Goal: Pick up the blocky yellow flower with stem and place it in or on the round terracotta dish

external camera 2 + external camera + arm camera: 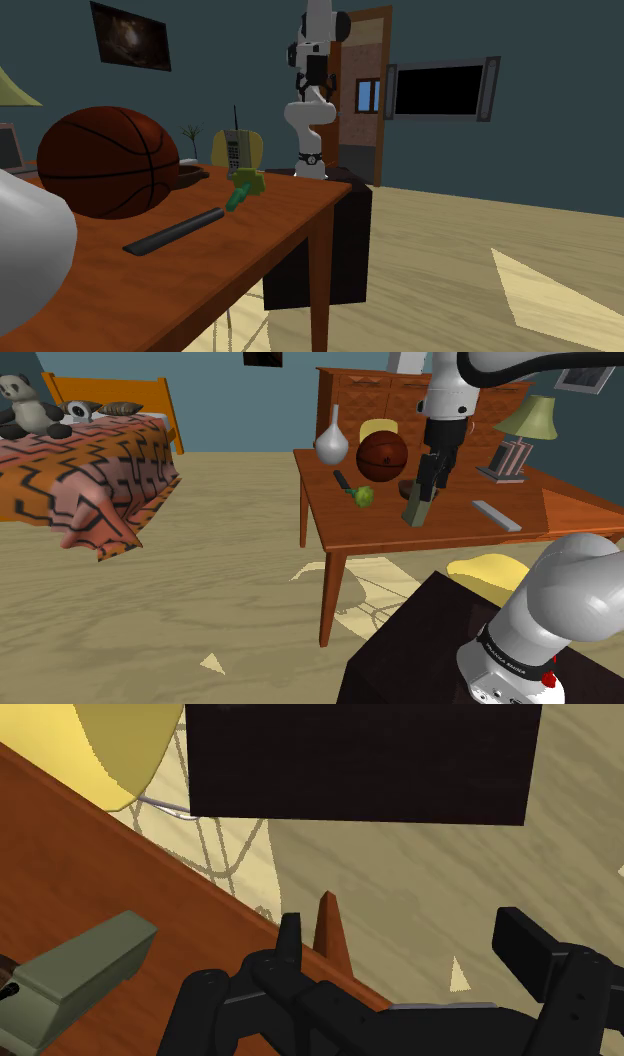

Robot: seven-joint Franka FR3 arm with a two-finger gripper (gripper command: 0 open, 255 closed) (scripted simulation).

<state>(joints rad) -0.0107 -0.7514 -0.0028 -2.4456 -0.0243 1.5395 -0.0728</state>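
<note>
Blocky flower (363,497) lies on the surface (450,527), toward the shoulder view's left of the gripper (405,939), whose fingers stand apart, empty. Judged light and rigid; grasp across the green stem (237,198).

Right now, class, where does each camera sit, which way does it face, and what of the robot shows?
Shoulder view: beside the stand, looking down over the table; arm and fingers show.
Second exterior view: low over the table's far end, facing the arm on its stand.
Wrist view: on the hand, looking past the table edge to the floor; open fingers show.
Shared: the basketball in both exterior views.
</note>
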